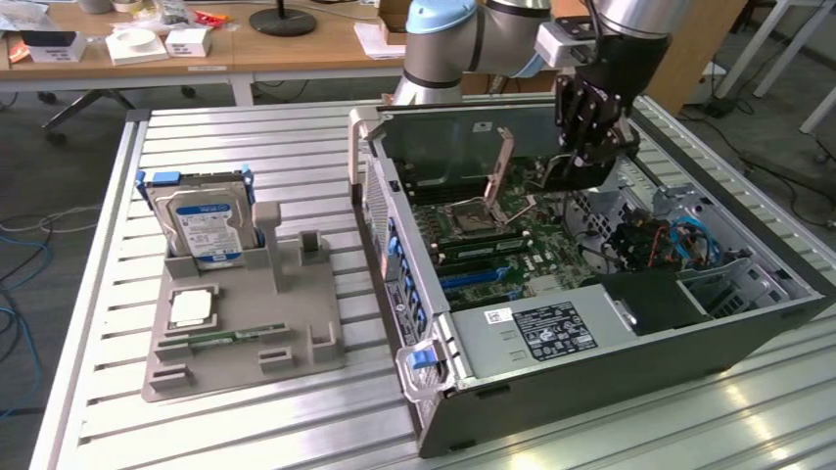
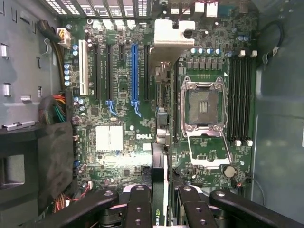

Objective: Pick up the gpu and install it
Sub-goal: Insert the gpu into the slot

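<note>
Black steel and green circuit board, that's the stage. The open computer case takes up the half of the slatted metal worktop toward the exterior view's right. The arm reaches down into it from near the worktop's far edge.

The jaws are pinching the gpu, clamped on it from both flat sides. The card hangs straight below them, edge-on to the motherboard, and I judge it is above the board rather than seated.

Now the relation that matters. In the wrist view the card's long axis runs parallel to the blue slot, with its pale bracket end toward the vented wall of the case. The card's line falls between that blue slot and the open processor socket. So the slot sits just beside the card, on the side away from the socket, not plainly beneath it. How much of that offset is only camera angle, I can't tell.

Over toward the worktop's other side, well apart from the case, the grey holder carries the blue-labelled hard drive, standing upright.
</note>
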Controlling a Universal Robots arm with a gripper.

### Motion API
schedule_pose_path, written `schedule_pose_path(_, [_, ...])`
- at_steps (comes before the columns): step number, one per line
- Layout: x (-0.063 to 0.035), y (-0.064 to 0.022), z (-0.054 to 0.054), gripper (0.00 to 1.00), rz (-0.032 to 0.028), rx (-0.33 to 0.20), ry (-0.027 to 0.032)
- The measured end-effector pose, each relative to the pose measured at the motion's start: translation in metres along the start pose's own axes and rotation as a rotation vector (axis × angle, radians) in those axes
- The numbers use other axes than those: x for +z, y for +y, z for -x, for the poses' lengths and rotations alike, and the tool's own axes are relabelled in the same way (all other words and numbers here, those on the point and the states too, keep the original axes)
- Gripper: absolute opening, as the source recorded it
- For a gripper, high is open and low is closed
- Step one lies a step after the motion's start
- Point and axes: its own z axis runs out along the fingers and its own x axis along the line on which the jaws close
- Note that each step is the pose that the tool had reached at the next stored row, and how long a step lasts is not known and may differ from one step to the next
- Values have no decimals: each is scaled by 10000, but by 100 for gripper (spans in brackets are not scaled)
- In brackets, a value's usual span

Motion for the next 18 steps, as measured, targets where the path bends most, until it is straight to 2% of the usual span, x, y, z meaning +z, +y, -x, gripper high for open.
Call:
schedule_pose_path(7, [2,76,-11,26,-5,128,3])
schedule_pose_path(18, [2,80,-11,26,-4,129,3])
